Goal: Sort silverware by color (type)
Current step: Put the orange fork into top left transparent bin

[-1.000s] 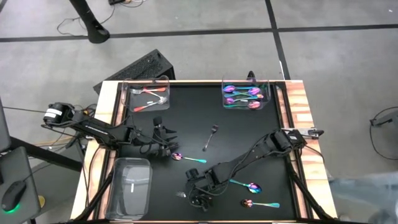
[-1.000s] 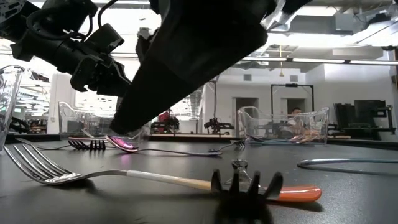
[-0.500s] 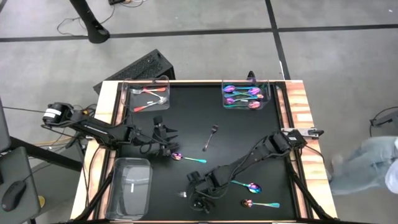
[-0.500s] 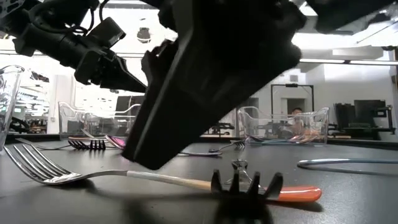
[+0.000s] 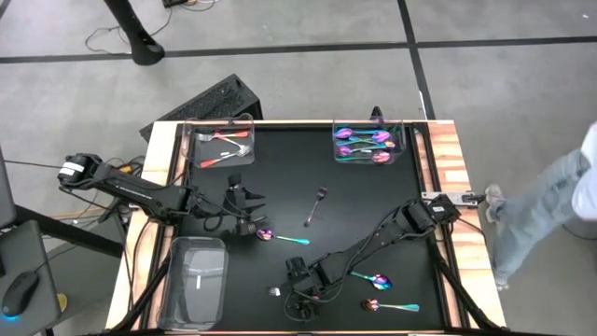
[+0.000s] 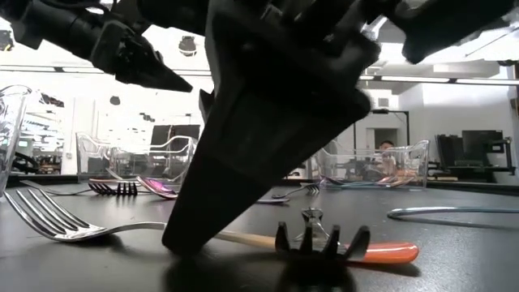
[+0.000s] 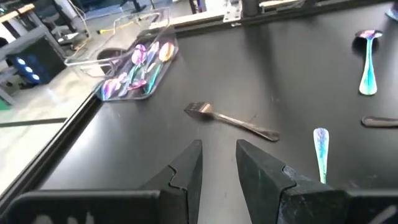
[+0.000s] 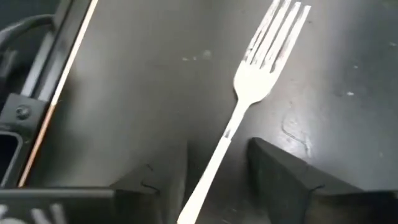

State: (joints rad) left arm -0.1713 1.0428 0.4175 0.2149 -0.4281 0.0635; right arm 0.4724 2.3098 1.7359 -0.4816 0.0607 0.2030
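Right now one coppery-handled fork (image 8: 249, 106) lies flat near the table's (image 5: 373, 196) front edge, handle between the right gripper's (image 8: 217, 168) parted fingers, not clamped. Loose elsewhere: two dark forks (image 5: 315, 205), three iridescent spoons (image 5: 280, 237). Left gripper (image 7: 217, 168) hovers mid-table, narrowly open, empty. The high and low views both show three trays (image 5: 198, 280).

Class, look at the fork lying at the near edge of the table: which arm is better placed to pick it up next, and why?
The right. The right gripper is down at the table with its open fingers either side of the fork handle. The left gripper hovers farther back, by an iridescent spoon.
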